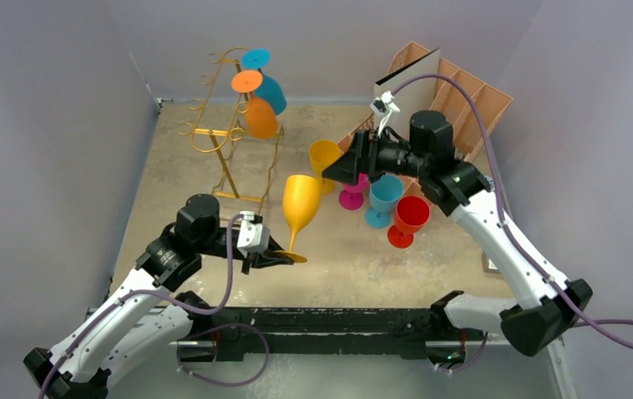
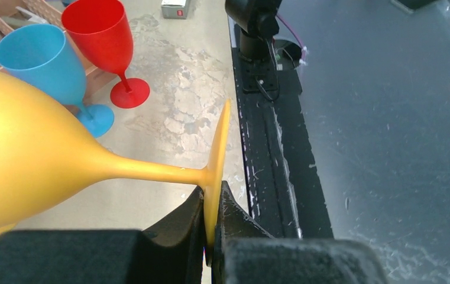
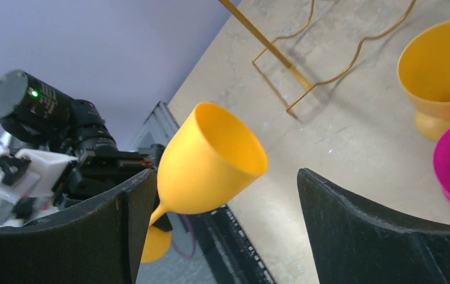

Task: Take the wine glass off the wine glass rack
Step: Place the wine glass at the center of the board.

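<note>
Over the mottled worktop [image 1: 363, 266], left fingers [image 2: 178, 228] clamp the yellow glass [image 1: 300, 204] by its thin foot, its bowl ahead of the spread right fingers [image 3: 358, 236], so it could pivot and fall.

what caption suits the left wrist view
Left gripper clamps the yellow wine glass by its base; blue glass and red glass beyond.

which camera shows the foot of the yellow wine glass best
Left wrist: the yellow wine glass's foot sits mid-frame, edge-on, clamped in the left pincer. The top view shows it small; the right wrist view shows only part, behind a finger of the right pincer.
</note>
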`<state>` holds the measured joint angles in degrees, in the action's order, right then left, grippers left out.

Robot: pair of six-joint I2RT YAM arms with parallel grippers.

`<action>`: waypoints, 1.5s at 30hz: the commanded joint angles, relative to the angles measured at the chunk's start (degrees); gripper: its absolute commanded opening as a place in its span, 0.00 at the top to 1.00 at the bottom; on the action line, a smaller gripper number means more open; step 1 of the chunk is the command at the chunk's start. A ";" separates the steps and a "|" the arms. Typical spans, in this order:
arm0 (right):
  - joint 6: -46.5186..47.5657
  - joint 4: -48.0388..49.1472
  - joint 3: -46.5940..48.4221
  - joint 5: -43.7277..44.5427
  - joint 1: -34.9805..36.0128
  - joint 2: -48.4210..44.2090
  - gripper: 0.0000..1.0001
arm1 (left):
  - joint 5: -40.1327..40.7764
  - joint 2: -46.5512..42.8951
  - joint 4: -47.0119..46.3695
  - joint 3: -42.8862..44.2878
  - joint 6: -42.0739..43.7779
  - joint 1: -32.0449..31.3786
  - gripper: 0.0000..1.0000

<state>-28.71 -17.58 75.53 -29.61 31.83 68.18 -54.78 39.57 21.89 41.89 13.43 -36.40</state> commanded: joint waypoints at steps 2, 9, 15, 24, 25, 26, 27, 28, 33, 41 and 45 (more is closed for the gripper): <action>-8.55 5.88 1.83 -18.83 -3.53 4.31 0.10 | -4.20 -0.40 2.93 -1.52 11.69 -0.01 1.00; -9.25 5.60 4.80 -24.46 -3.47 8.91 0.18 | -5.96 0.15 5.50 -0.09 16.18 -0.01 1.00; -14.08 6.34 5.32 -31.85 -3.44 13.72 0.41 | -7.76 0.64 5.38 0.77 16.72 0.02 1.00; -15.78 9.41 4.74 -41.91 -3.26 14.17 0.55 | -7.79 0.92 6.74 1.92 17.67 -0.03 1.00; -15.95 9.45 4.70 -43.05 -3.27 14.25 0.57 | -7.87 1.14 6.76 2.01 17.74 0.01 1.00; -16.28 9.68 4.59 -44.21 -3.27 14.21 0.58 | -7.94 1.28 6.75 2.12 17.82 0.00 1.00; -16.60 10.12 4.32 -45.47 -3.27 14.25 0.59 | -8.02 1.36 6.73 2.26 17.93 -0.03 1.00; -16.99 10.60 3.95 -45.91 -3.18 14.14 0.59 | -8.17 1.58 6.70 2.42 17.94 -0.03 1.00; -17.08 10.16 2.98 -46.26 -3.10 14.49 0.59 | -9.18 1.87 5.89 3.36 17.63 0.01 1.00; -15.27 8.16 2.33 -42.09 -3.09 14.47 0.63 | -11.90 2.30 6.26 4.34 17.21 0.01 1.00; -19.39 14.72 2.28 -45.66 -2.91 15.45 0.64 | -11.75 2.33 7.34 4.42 17.34 0.01 1.00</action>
<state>-45.06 -8.86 78.24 -71.68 28.53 83.99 -64.10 41.89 29.69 43.94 29.63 -36.40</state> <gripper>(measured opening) 0.364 0.021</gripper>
